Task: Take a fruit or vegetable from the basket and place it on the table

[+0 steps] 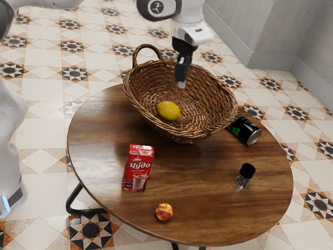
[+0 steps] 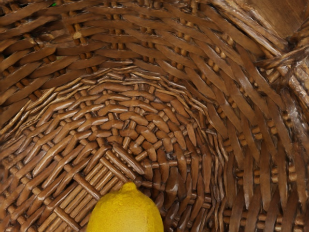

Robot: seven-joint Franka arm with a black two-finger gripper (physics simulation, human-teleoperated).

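The lemon [image 1: 169, 111] lies inside the basket [image 1: 213, 94], lower than the claw [image 1: 181, 83] and off to its side, toward the exterior view's left and bottom. There is a gap between the two, so the lemon is not in the claw's grip; whether the claw is spread or closed, I cannot tell. In the wrist view the lemon's nubbed end shows beside the straight slats of the woven bottom.

Around the lemon, the basket's wicker sides rise beneath and about the claw, which points down into the hollow. The looped handle [image 1: 147, 46] stands toward the exterior view's left of the claw.

The basket rests on the round wooden table [image 1: 99, 135], below the claw. Past the rim, down to the claw's side toward the exterior view's right, a black can with green markings [image 1: 245, 130] lies tipped over, near the basket. Farther from the claw on that side stands a black-capped shaker [image 1: 244, 176]. Toward the exterior view's bottom and left from the claw, a red carton [image 1: 138, 169] stands upright. Farther still from the claw than the carton is a small red-and-yellow fruit [image 1: 164, 212], near the table's edge.
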